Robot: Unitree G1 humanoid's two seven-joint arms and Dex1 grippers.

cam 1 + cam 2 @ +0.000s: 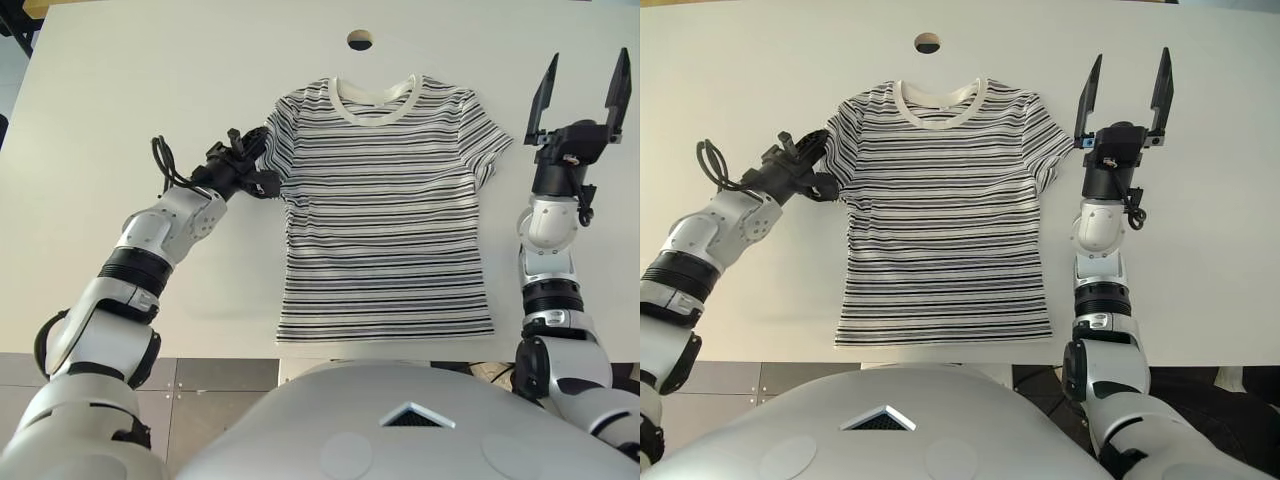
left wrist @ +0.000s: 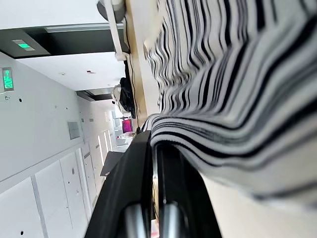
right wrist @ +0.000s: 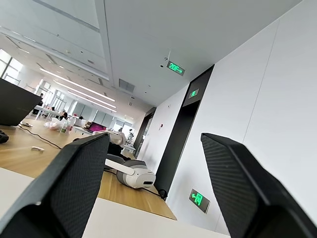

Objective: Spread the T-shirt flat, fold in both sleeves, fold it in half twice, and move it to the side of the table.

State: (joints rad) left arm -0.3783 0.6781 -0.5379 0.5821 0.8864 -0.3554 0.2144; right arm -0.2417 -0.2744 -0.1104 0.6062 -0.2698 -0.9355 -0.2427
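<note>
Lying on the table: the T-shirt (image 1: 385,210), striped dark on white, spread flat in the middle; collar toward the far edge, hem close to the near edge; both sleeves out to the sides, neither folded in.
Left gripper (image 1: 258,145): low at the sleeve on the robot's left; jaws narrow, nearly together, pinching the sleeve's outer edge; the left wrist view has striped cloth bunched and lifted at the tips of the black fingers (image 2: 133,188).
Right gripper (image 1: 588,58): raised above the table just beside the other sleeve, apart from the cloth; jaws wide, holding nothing; the two black fingers (image 3: 74,188) point up and toward the far edge.
Table (image 1: 100,100): white and plain; the shirt's sides lie well in from its left and right edges.
Hole (image 1: 359,40): a small round opening in the tabletop, just beyond the collar, near the far edge.
Cable (image 1: 165,165): a black loop at the left wrist, above the tabletop.
</note>
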